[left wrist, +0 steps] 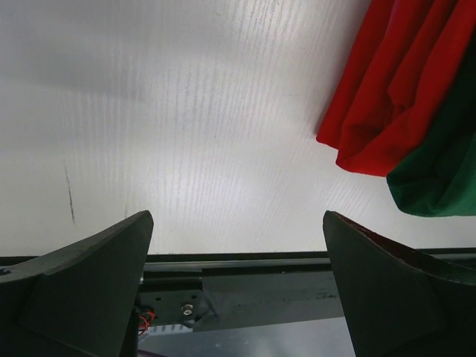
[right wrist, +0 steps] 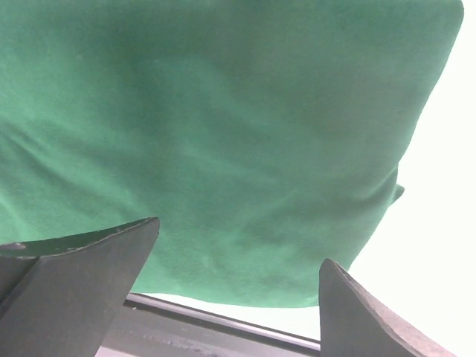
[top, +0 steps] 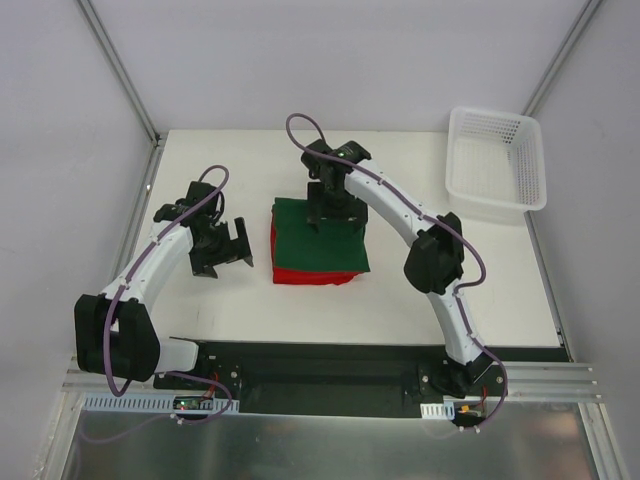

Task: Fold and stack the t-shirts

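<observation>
Top view, left to right. The left arm [top: 150, 265] reaches from its base at the near edge over the white counter [top: 220, 180]. The left gripper [top: 225, 255] hangs over bare counter, left of the shirts and apart from them. Its jaws are spread wide with nothing between them.

At mid-counter lies a folded stack. The green shirt [top: 318, 240] is on top, roughly square and flat. The red shirt [top: 310, 276] lies beneath it, showing as a band along the stack's left and near edges.

The right arm [top: 400, 210] bends in from the right. The right gripper [top: 335, 215] is over the far part of the green shirt with its jaws spread wide, gripping no cloth. Its fingertips do not touch the fabric.

A white mesh basket [top: 497, 203] stands at the far right corner, well apart from the stack.

Left wrist view. The left gripper [left wrist: 238, 282] shows two dark fingers [left wrist: 89, 282] set far apart, framing bare counter [left wrist: 186, 111]. At upper right a corner of the stack shows loose folds of the red shirt [left wrist: 387, 97], with a rounded fold of the green shirt [left wrist: 439, 178] just beside them.

Right wrist view. The green shirt [right wrist: 223, 134] fills most of the frame, smooth with faint creases. The fingers of the right gripper [right wrist: 238, 290] stand wide at the lower corners. A strip of counter [right wrist: 446, 223] shows at right.
</observation>
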